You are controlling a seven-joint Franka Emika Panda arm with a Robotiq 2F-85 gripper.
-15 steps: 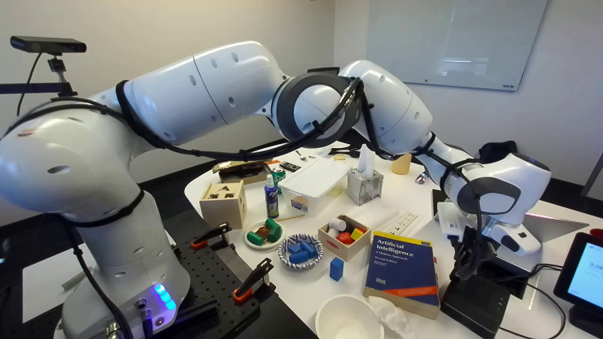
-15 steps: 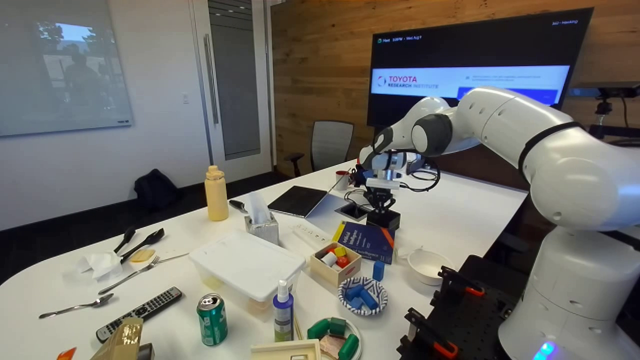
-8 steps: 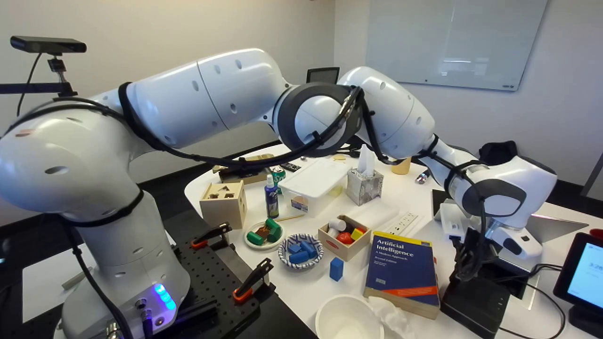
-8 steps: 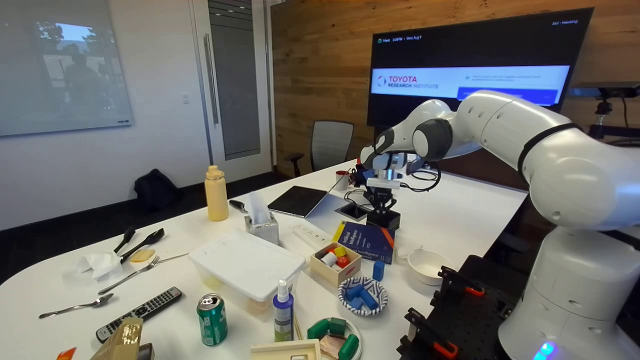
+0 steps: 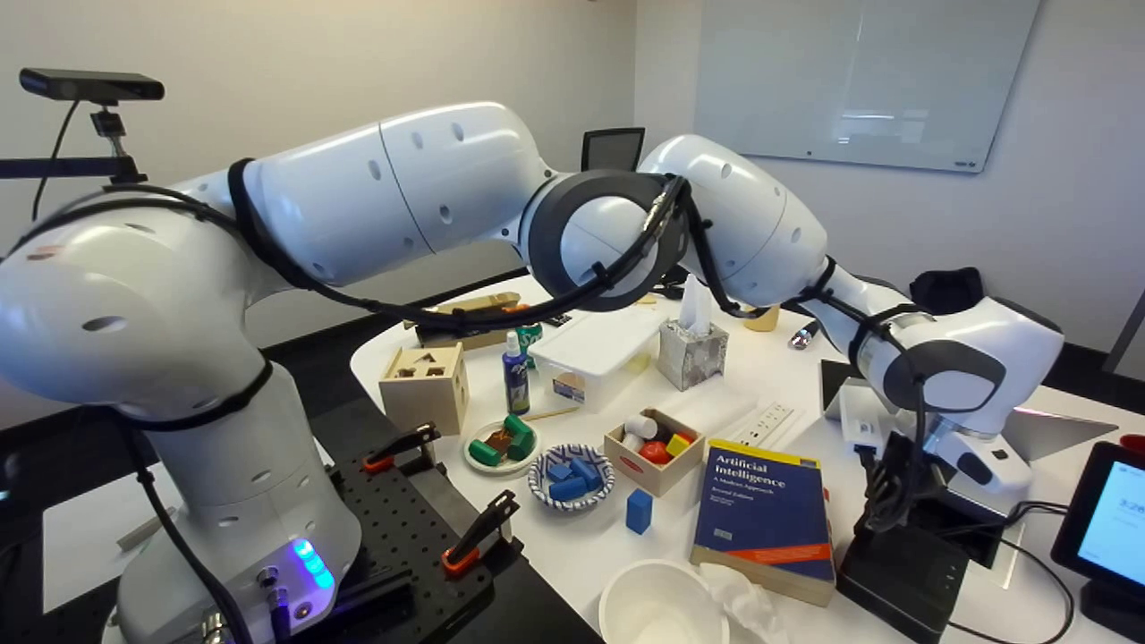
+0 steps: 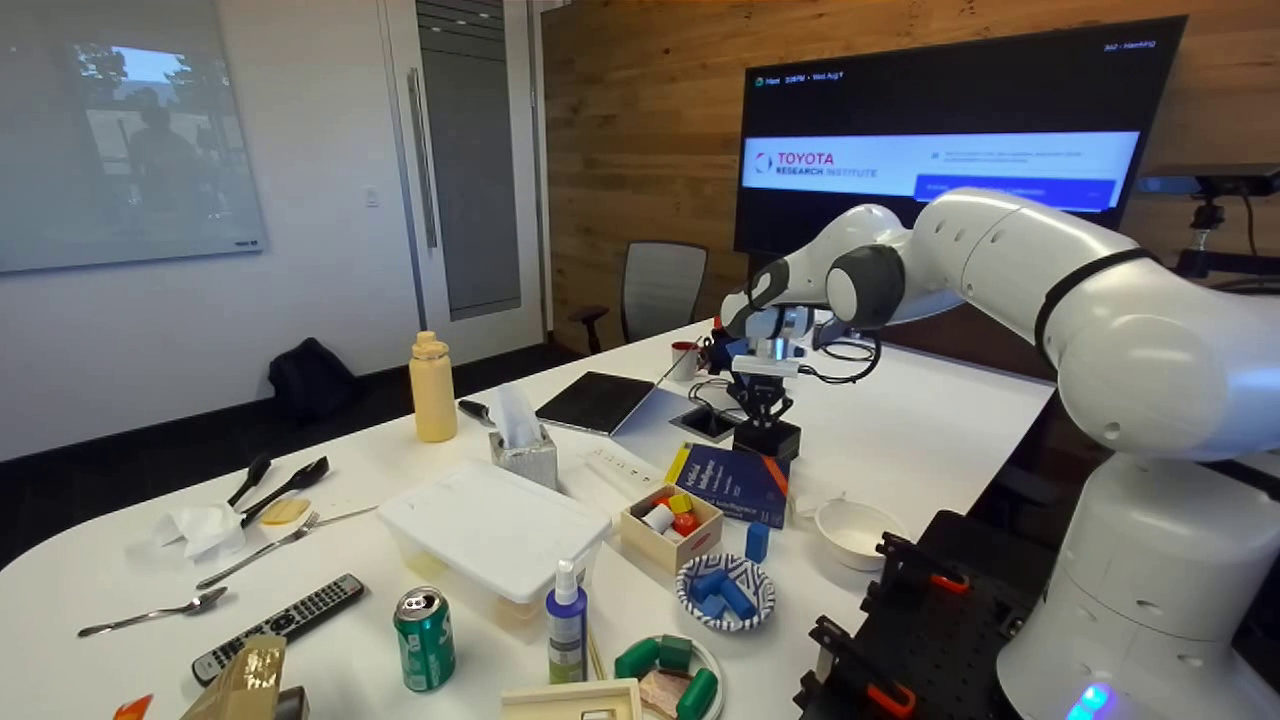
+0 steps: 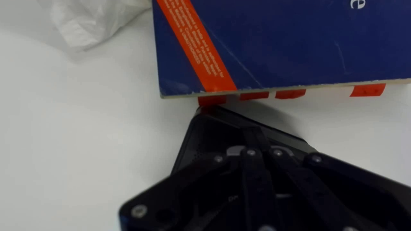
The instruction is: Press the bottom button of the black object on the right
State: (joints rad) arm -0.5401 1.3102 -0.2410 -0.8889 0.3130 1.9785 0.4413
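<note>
The black object [image 5: 899,581] is a low, matte, boxy device on the white table. It stands just beside the blue book in both exterior views [image 6: 768,442]. Small pale marks show along one edge of its top. In the wrist view its corner [image 7: 208,131] shows below the book, and my gripper hides much of its top. My gripper [image 7: 255,130] points down with its fingers together and nothing seen between them. The fingertips are at or just above the top of the black object near one edge. I cannot tell whether they touch it.
The blue book [image 5: 765,510] lies close beside the black object, with red tabs sticking out. A tablet [image 5: 1114,510], cables [image 5: 1064,572] and a laptop [image 6: 597,402] are near. A white bowl [image 5: 662,604] and crumpled tissue [image 7: 99,22] lie by the book.
The arm's upper links have sunk a little and the wrist has shifted slightly to the right in an exterior view. The fingertips stay about the same place; the black object has not visibly moved.
</note>
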